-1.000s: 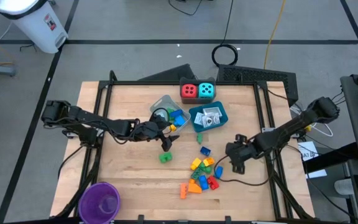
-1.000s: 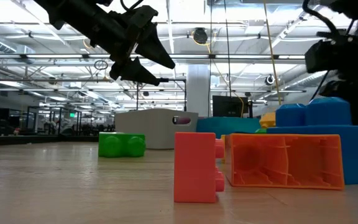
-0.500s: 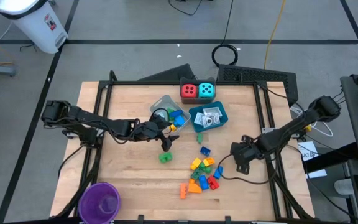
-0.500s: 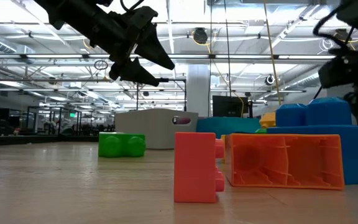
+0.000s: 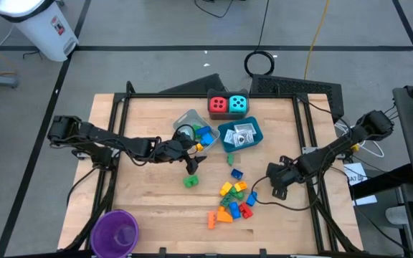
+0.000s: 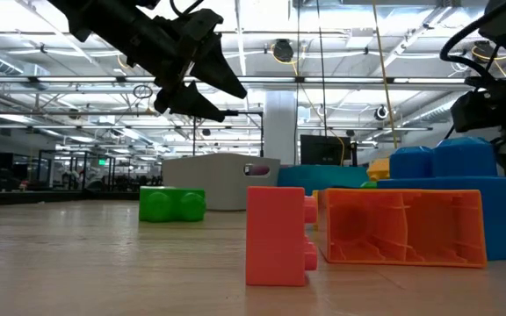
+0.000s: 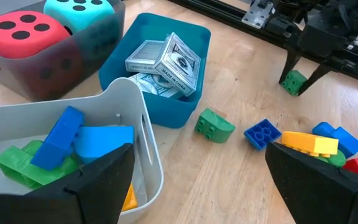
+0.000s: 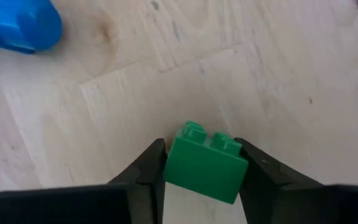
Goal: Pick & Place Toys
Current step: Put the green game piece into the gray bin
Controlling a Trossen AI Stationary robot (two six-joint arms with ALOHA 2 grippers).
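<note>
My right gripper (image 5: 272, 188) points steeply down at the table's right, shut on a small green brick (image 8: 204, 163), which also shows in the left wrist view (image 7: 293, 81). My left gripper (image 5: 192, 148) hangs open above the grey tray (image 5: 186, 122), which holds blue and green bricks. A heap of yellow, orange, red and blue bricks (image 5: 231, 201) lies on the table left of my right gripper. A lone green brick (image 5: 191, 181) rests on the wood. The red and cyan dice (image 5: 228, 104) sit in a dark grey tray. White packets lie in the blue tray (image 5: 229, 146). My right gripper pinches the small green brick by two opposite side walls (image 8: 171, 163) between its two fingers. The fingers come from above, pointing steeply down. The brick's studs face away from the gripper, and in the left wrist view one of its sides seems to be on the table.
A purple cup (image 5: 115, 231) stands at the near left corner. A blue brick (image 8: 18, 26) lies a little beyond the held one. Bare wood lies on the table's left half and along the right edge. Black frame rails (image 5: 303, 136) border the table.
My right gripper has sunk toward the table and shifted slightly to the right. The left arm has kept still.
</note>
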